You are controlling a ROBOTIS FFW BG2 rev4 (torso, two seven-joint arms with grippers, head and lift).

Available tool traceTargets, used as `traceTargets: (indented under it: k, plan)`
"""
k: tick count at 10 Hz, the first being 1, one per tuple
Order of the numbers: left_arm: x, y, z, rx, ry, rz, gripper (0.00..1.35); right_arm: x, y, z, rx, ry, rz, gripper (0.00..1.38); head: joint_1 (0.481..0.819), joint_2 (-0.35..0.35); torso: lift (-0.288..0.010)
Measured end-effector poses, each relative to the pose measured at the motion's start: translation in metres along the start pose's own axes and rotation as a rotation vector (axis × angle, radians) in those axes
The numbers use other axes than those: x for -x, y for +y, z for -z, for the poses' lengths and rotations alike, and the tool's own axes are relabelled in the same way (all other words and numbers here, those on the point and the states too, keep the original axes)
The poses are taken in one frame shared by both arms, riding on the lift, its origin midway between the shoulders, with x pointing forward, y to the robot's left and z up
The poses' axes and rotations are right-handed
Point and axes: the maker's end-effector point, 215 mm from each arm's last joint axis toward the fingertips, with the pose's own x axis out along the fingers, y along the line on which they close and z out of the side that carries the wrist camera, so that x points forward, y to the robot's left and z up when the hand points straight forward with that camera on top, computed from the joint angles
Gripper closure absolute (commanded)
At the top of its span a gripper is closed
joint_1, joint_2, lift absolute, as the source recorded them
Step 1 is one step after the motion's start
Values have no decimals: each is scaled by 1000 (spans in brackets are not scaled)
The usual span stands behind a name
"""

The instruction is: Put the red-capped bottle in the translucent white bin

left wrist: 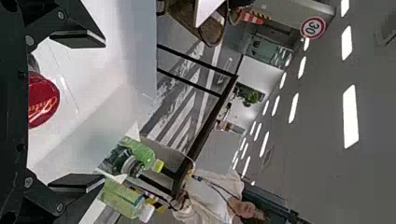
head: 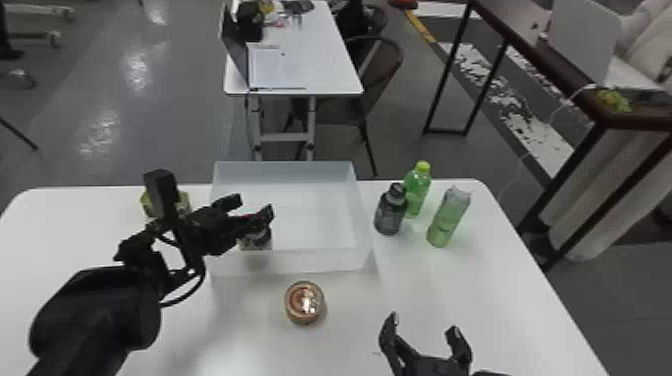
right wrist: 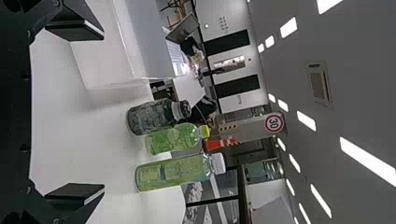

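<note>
Mostly black, bulbous at the eight-o'clock forearm (head: 100,305), looped with cable (head: 202,280), dotted with grey screws (left wrist: 30,40), tipped with blocky fingers (right wrist: 77,190)

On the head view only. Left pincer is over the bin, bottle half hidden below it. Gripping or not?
Observer: Not gripping. On the left wrist view the left pincer is open, with the red cap between its fingers and a gap on either side.

Operator: Any markings on that cap?

Observer: Yes, pale slanted lettering across its top.

Operator: Rightmost green bottle, past the bin. What cap? Just a pale blur here.

Observer: A plain white cap, clear on the right wrist view.
</note>
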Motion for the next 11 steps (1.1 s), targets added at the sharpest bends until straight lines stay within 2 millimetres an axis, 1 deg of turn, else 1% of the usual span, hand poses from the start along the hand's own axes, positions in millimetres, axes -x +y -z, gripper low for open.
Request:
traceTargets:
  k: [1, 3, 4, 5, 7, 8, 10, 11]
  plan:
    - [15, 2, -11, -34, -19, -31, 263, 0, 0, 0, 0, 1, 0, 142, 695, -133, -36]
    - [65, 13, -25, -65, -64, -133, 263, -1, 0, 0, 0, 1, 0, 142, 695, -82, -36]
    - [92, 18, -27, -74, -83, -190, 265, -1, 1, 0, 0, 1, -2, 142, 695, -66, -36]
    - [120, 24, -25, -82, -101, -250, 263, -2, 2, 0, 0, 1, -5, 142, 695, -32, -36]
    - [174, 25, -12, -100, -142, -357, 265, 1, 2, -1, 8, 1, -9, 142, 695, 7, -36]
    - [201, 22, -2, -105, -152, -409, 263, 5, 1, -1, 9, 4, -8, 142, 695, 31, -36]
    - [243, 8, 27, -105, -149, -473, 263, 16, -3, 2, 9, 17, 2, 142, 695, 59, -36]
    - [258, 2, 41, -106, -133, -496, 263, 24, -5, 3, 9, 22, 8, 142, 695, 66, -36]
